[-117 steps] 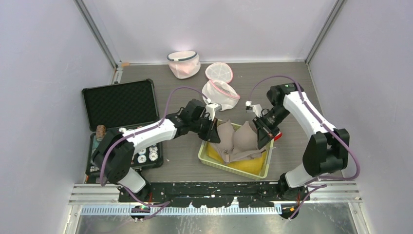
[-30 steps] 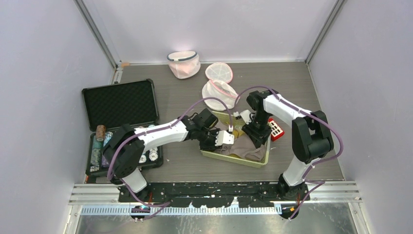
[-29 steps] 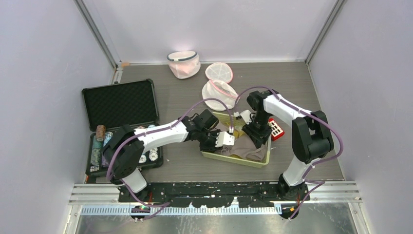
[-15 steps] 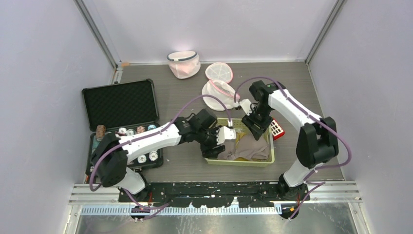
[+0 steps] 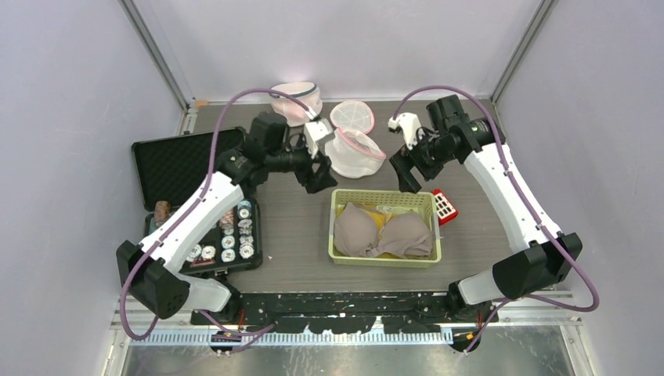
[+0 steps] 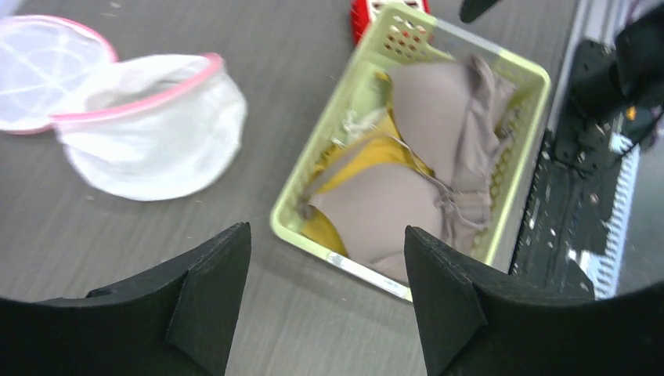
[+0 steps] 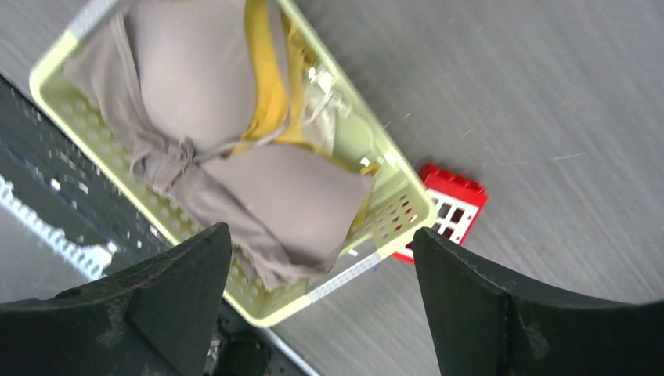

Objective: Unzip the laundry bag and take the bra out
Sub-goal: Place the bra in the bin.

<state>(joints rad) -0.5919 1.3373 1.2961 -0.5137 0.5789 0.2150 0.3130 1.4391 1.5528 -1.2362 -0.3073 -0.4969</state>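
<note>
Top view / left gripper (image 5: 319, 157): is hanging over the table (image 5: 297, 235) just left of the laundry bag (image 5: 354, 150), beyond the basket's far left corner. Its jaws are standing spread and are gripping nothing.
Top view / right gripper (image 5: 403, 153): is hanging beyond the basket's far right corner. Its jaws are standing wide apart and are gripping nothing.
Top view / bra (image 5: 384, 235): is lying cups-up in the basket (image 5: 384, 193), outside the laundry bag and well apart from both grippers.
Top view / laundry bag: is sitting beyond the basket with its pink-rimmed mouth open. A second bag (image 5: 296, 102) is sitting farther back to the left.
Top view / red block (image 5: 445, 205): is lying just beside the basket's right wall.
Top view / black case (image 5: 192, 164): is lying open at the left edge of the table.

Left wrist view / left gripper (image 6: 325, 235): both black fingers (image 6: 207, 305) are standing far apart with nothing between them.
Left wrist view / bra (image 6: 438, 102): is resting in the basket (image 6: 325, 129) on top of a yellow cloth (image 6: 368, 149).
Left wrist view / laundry bag (image 6: 149, 133): is sitting on the table (image 6: 117, 235) apart from the basket, and its round flap (image 6: 47, 70) is lying flat beside it.

Right wrist view / right gripper (image 7: 321, 235): both fingers (image 7: 478, 313) are standing wide apart and are clamping nothing.
Right wrist view / bra (image 7: 196, 86): is filling the basket (image 7: 352, 270), with the yellow cloth (image 7: 262, 70) showing between the cups.
Right wrist view / red block (image 7: 450, 204): is touching or nearly touching the basket's corner; which one cannot be told.
</note>
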